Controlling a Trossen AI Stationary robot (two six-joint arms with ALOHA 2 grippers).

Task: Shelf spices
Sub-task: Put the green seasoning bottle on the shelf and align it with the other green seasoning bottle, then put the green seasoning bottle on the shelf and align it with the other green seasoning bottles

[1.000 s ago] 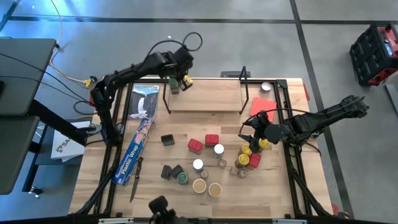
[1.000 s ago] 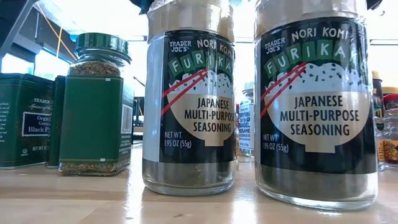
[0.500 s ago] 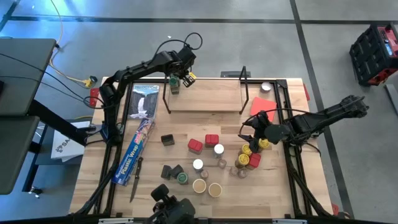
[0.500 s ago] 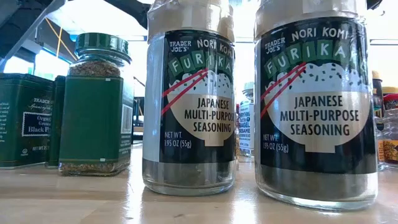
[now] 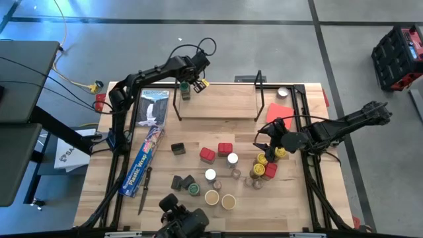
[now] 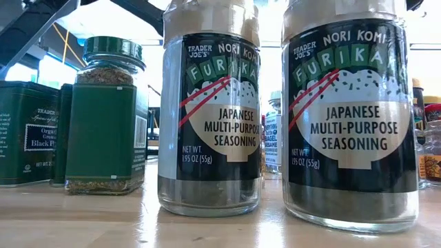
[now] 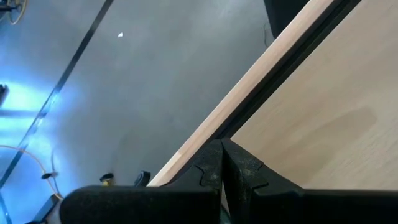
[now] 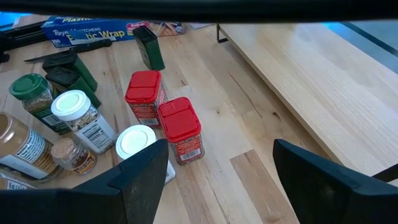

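Note:
The shelf [image 5: 218, 100], a light board in a thin black wire frame, stands at the table's far side. One dark green jar [image 5: 186, 92] stands on its left end. My left gripper [image 5: 197, 84] is shut beside that jar, over the board's far edge [image 7: 261, 99], with nothing between its fingers. The other spices stand on the table in the middle and right: red tins [image 8: 163, 111], white-lidded jars [image 8: 78, 115] and yellow-lidded jars [image 5: 263, 165]. My right gripper [image 8: 217, 180] hangs open above the right cluster. My left gripper points slanting down at the shelf's far left corner with its fingers [image 7: 211, 168] shut. The green jar does not show in the wrist view, so I cannot tell whether the fingers touch it.
A long blue plastic-wrap box [image 5: 145, 155] and a black knife [image 5: 144, 192] lie at the left. A flat red card [image 5: 279, 112] lies right of the shelf. Close to the low camera stand two tall furikake jars [image 6: 210, 117], a green-lidded jar [image 6: 107, 117] and green tins [image 6: 27, 134].
My left gripper, still shut, has sunk toward the shelf's far left corner and shifted a little toward the table's right and far edge. The green jar on the shelf has stayed in place.

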